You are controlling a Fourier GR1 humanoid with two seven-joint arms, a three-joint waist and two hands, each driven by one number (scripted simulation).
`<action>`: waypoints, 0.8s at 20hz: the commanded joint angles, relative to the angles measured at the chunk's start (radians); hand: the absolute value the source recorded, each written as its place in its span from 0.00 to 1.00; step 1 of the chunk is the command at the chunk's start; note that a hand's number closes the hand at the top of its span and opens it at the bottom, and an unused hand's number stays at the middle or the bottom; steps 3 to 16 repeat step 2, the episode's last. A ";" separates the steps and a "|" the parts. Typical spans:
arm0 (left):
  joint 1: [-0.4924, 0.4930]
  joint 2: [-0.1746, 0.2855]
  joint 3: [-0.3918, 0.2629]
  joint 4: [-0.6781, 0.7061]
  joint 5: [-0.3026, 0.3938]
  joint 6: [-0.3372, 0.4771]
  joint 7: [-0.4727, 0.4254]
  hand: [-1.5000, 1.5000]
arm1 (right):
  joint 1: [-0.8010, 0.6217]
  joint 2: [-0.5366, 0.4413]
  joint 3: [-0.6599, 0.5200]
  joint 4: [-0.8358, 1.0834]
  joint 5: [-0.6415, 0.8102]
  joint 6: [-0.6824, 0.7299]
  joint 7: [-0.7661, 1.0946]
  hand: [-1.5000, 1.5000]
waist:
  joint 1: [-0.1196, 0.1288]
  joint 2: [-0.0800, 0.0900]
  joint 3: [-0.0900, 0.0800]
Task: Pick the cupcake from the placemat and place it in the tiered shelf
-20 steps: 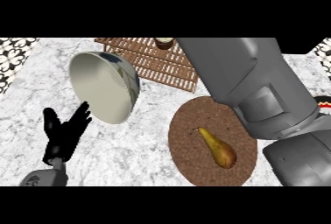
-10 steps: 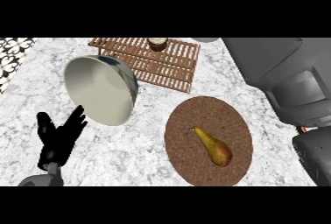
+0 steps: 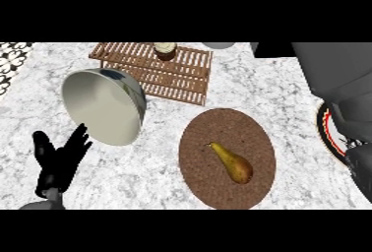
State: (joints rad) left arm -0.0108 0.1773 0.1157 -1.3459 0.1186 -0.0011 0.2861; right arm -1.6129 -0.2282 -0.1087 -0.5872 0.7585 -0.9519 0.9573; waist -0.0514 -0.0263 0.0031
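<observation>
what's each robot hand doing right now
left robot hand: open, holding nothing
right robot hand: cut off at the right edge, cannot be told

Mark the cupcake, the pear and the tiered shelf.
cupcake (image 3: 166,48), head view, on its pale top.
pear (image 3: 234,165), head view, on its wide lower half.
tiered shelf (image 3: 174,79), head view, on its wooden slats.

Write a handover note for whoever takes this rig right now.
Left hand: open, resting at lower left.
Right hand: at the top edge, right of the shelf, apart from the cupcake.
The cupcake stands on the shelf's far part. The placemat holds only a pear.
Done: cupcake shelved. Left: probably just bringing the right arm home.
</observation>
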 commanded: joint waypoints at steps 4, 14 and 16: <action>0.004 0.022 0.017 0.027 0.015 -0.031 -0.004 0.50 | 0.170 -0.001 0.038 -0.244 -0.012 0.054 0.042 0.00 | -0.015 -0.001 -0.001; 0.004 0.022 0.017 0.027 0.015 -0.031 -0.004 0.50 | 0.170 -0.001 0.038 -0.244 -0.012 0.054 0.042 0.00 | -0.015 -0.001 -0.001; 0.004 0.022 0.017 0.027 0.015 -0.031 -0.004 0.50 | 0.170 -0.001 0.038 -0.244 -0.012 0.054 0.042 0.00 | -0.015 -0.001 -0.001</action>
